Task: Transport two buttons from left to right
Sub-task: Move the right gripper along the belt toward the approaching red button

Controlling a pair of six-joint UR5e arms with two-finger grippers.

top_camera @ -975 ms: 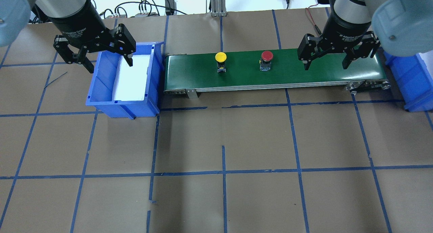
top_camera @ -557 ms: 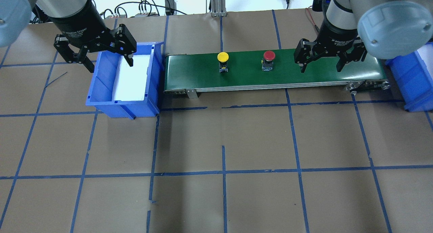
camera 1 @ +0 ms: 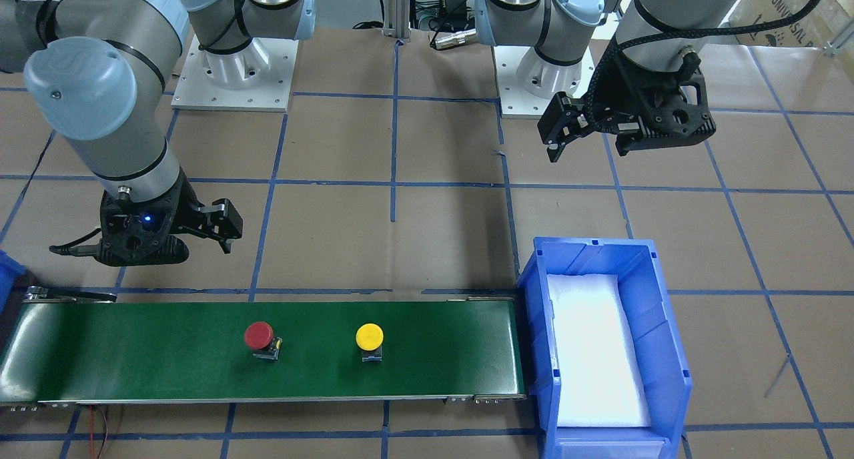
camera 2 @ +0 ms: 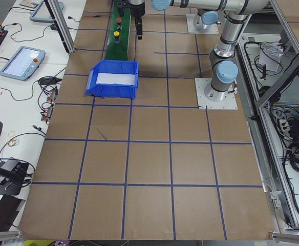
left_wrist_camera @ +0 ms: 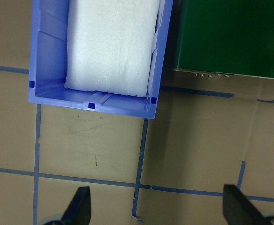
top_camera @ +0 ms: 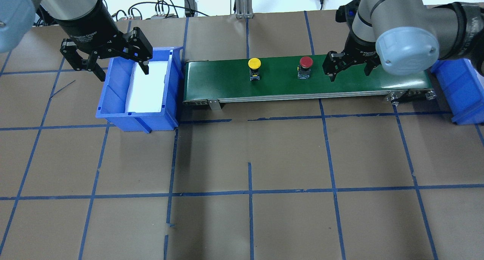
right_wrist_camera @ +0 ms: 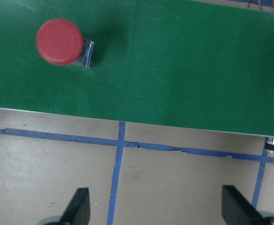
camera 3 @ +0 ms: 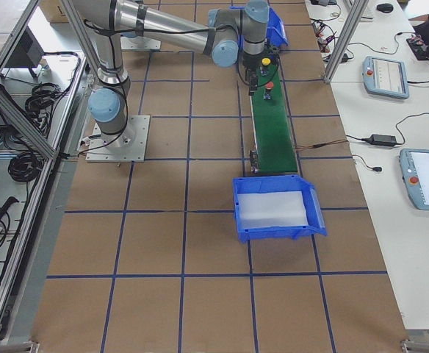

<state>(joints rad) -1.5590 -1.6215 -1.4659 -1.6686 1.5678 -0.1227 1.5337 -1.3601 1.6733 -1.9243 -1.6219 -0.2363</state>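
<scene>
— What do we see at the right pincer (top_camera: 349, 65)?

— We see its two fingers spread wide with nothing between them, hanging over the right part of the long green conveyor belt (top_camera: 283, 84). Just to its left stands the red-capped mushroom push button (top_camera: 305, 63), upright on the belt and untouched.

— And the other one?

— We find the yellow-capped mushroom push button (top_camera: 254, 65) further left on the same belt, upright, well apart from the red one.

— The left pincer (top_camera: 124, 74)?

— Also spread open and empty, held up by the blue plastic bin (top_camera: 113, 101) at the belt's left end. We see a white foam pad (top_camera: 147, 86) lining that bin. A second blue bin (top_camera: 459, 90) sits past the belt's right end, all on the brown taped bench (top_camera: 249, 158).
</scene>
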